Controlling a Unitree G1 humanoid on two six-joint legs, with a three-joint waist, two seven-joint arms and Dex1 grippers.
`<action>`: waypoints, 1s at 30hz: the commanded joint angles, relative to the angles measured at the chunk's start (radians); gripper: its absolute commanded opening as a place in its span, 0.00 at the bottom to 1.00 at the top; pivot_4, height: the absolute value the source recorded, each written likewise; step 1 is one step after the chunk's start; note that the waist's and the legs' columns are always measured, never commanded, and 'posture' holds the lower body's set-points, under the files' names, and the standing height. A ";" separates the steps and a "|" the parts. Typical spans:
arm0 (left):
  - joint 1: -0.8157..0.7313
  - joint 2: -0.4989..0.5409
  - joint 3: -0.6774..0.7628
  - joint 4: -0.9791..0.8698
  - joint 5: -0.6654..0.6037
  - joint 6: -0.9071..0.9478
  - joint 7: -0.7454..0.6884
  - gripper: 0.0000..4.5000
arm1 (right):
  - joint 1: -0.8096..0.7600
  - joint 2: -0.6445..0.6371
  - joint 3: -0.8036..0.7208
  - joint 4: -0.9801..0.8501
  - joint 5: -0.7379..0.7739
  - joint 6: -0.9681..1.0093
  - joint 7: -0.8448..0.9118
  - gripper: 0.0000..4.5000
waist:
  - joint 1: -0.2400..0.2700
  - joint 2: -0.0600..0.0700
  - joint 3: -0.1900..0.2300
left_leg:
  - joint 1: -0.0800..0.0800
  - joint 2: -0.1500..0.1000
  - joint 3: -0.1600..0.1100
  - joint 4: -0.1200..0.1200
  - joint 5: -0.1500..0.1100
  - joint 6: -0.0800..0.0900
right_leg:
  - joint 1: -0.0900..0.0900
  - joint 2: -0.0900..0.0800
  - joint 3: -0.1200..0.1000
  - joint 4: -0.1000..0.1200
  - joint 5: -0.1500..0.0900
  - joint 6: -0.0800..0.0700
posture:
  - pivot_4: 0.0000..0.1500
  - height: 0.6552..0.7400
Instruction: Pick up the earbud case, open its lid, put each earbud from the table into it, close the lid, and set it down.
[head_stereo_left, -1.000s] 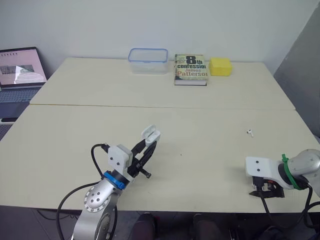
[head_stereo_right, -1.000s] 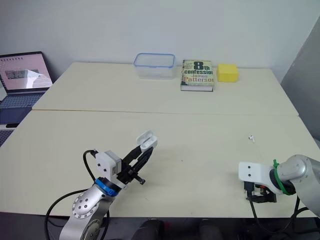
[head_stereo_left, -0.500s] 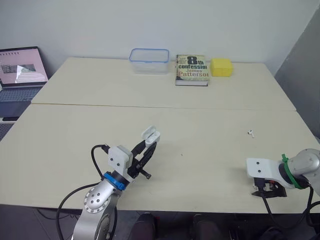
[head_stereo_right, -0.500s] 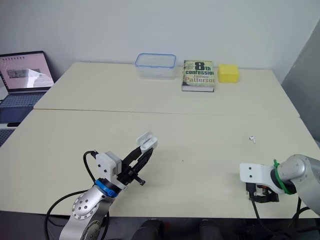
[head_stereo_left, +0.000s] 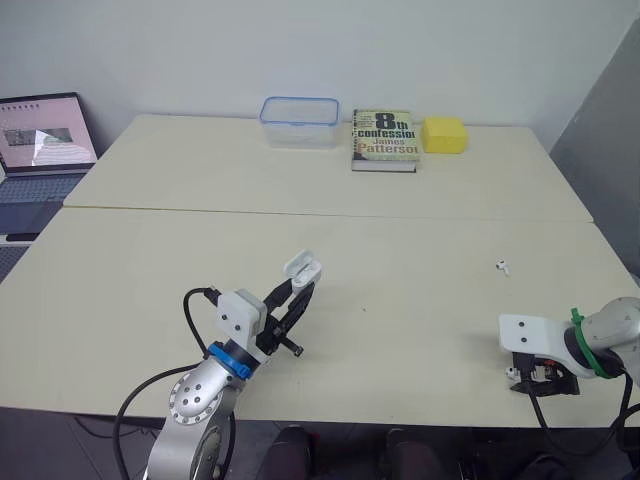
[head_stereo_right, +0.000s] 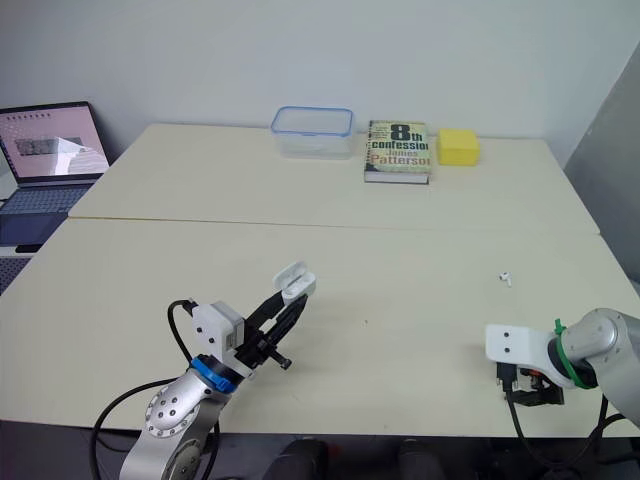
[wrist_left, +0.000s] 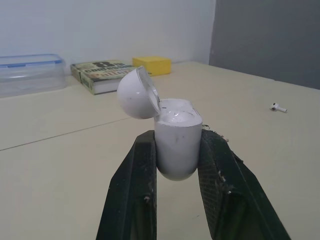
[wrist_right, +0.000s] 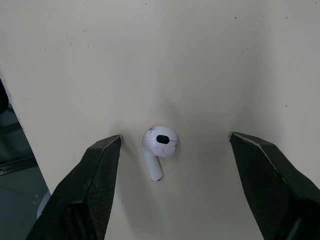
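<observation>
There is one earbud case (wrist_left: 175, 142), two earbuds, and two grippers at work over the pale table (head_stereo_left: 400, 330).

The case is white, glossy and rounded, with some fine scuffing near its mouth. Its lid is swung open on the hinge and tilts back to one side, so the top of the body is uncovered (what sits inside the wells cannot be made out). It is held upright, clear of the table surface, towards the near left of the table. The left gripper (head_stereo_left: 297, 288) has its two black fingers closed on the lower body of the case, one finger pressed to each side.

The first earbud (wrist_right: 159, 146) lies on the table close to the near edge at the right, white, its round head showing a dark oval opening and its short stem pointing away from it. The right gripper (wrist_right: 174, 139) points down over it with its fingers spread wide, one on each side of the earbud and neither touching it. The second earbud (head_stereo_left: 501, 266) lies by itself further back on the right side of the table, well apart from that gripper.

Along the far edge stand one clear container with a blue rim (head_stereo_left: 297, 121), one book (head_stereo_left: 383, 138) and one yellow block (head_stereo_left: 442, 133). One open laptop (head_stereo_left: 40, 135) sits off to the left.
</observation>
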 joint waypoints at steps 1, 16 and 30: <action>-0.009 -0.001 -0.002 -0.034 0.002 -0.004 0.007 0.17 | 0.007 -0.013 0.001 0.012 -0.006 0.008 0.001 0.53 | 0.000 0.000 0.000 | 0.000 0.000 0.000 0.000 0.000 0.000 | 0.000 0.000 0.000 0.000 0.000 0.000 | 1.00 0.99; -0.026 0.000 0.000 -0.013 -0.002 -0.015 -0.003 0.17 | -0.059 -0.007 -0.062 -0.010 0.068 0.017 0.038 0.09 | 0.000 0.000 0.000 | 0.000 0.000 0.000 0.000 0.000 0.000 | 0.000 0.000 0.000 0.000 0.000 0.000 | 1.00 0.99; -0.144 -0.054 -0.025 -0.001 -0.010 0.001 0.016 0.17 | -0.578 0.626 -0.326 -0.077 0.622 0.470 -0.302 0.09 | -0.014 -0.001 0.001 | -0.002 -0.002 -0.002 0.000 0.000 0.000 | -0.002 0.002 -0.001 0.002 0.001 0.000 | 1.00 0.99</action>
